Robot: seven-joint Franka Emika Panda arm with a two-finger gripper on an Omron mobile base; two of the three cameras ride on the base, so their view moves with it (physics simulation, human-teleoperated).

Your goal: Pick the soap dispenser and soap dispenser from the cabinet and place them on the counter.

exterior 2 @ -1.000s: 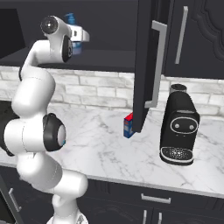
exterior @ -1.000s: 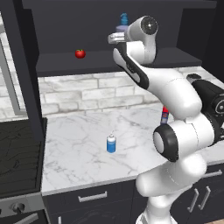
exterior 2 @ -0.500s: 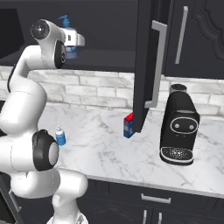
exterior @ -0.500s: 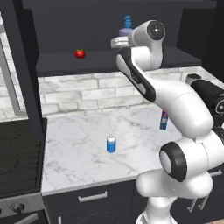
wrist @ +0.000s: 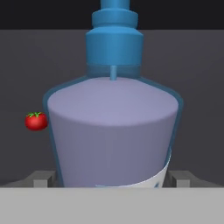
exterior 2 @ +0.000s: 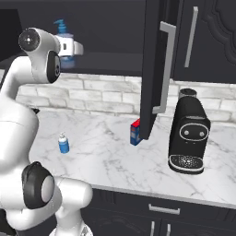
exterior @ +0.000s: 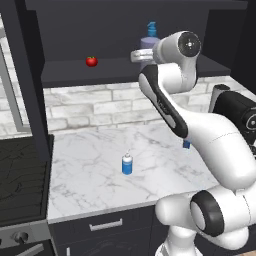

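Arm has drawn back out of the cabinet vs a sec ago; end effector now straddles the purple soap dispenser, jaws closed, bottle gripped. Bottle is held upright off cabinet shelf, dead ahead btwn fingertips, axis vertical. Smooth tapered plastic body, blue pump. Small blue dispenser already on marble surface.

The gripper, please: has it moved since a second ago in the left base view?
Yes. The gripper has moved right and back from the cabinet shelf, away from the tomato, carrying the purple soap dispenser.
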